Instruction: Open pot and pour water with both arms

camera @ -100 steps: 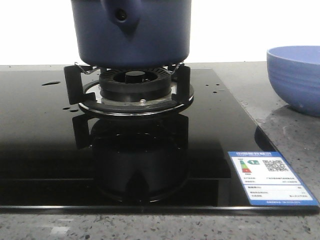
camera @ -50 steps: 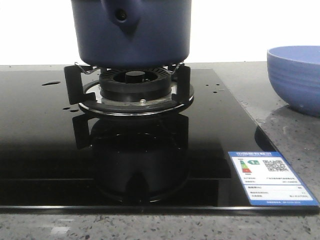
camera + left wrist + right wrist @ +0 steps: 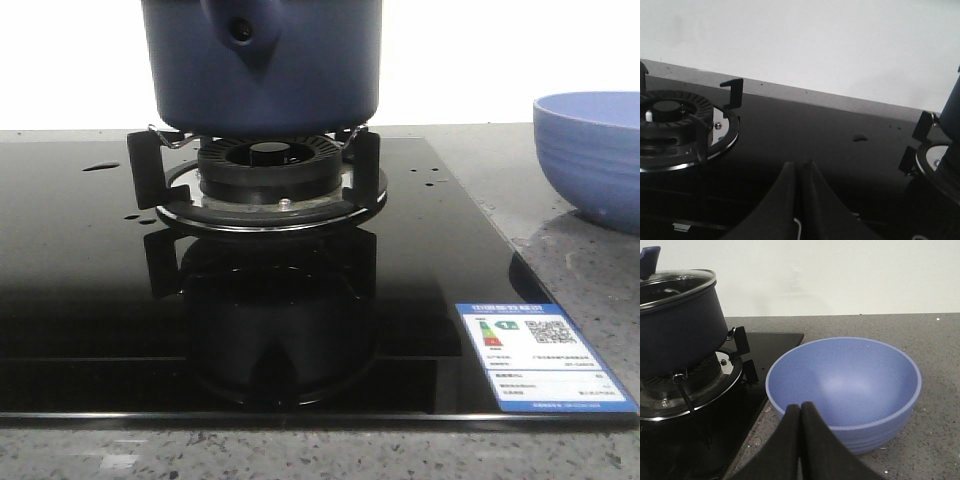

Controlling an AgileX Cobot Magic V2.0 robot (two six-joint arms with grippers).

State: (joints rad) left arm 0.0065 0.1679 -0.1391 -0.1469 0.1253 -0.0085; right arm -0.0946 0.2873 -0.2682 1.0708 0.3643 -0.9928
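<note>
The dark navy pot point(image 3: 262, 62) stands on the gas burner point(image 3: 265, 175), its handle mount with a round hole facing me. In the right wrist view the pot point(image 3: 677, 325) wears a glass lid point(image 3: 675, 284) with a blue knob. Small water drops point(image 3: 100, 166) lie on the black glass hob. My left gripper point(image 3: 800, 167) is shut and empty above the hob, between a second burner point(image 3: 675, 120) and the pot's edge point(image 3: 952, 130). My right gripper point(image 3: 801, 409) is shut and empty, close in front of the light blue ribbed bowl point(image 3: 845, 390).
The light blue bowl point(image 3: 592, 155) sits on the grey stone counter point(image 3: 560, 260) to the right of the hob. An energy label point(image 3: 540, 355) is stuck on the hob's front right corner. A white wall runs behind.
</note>
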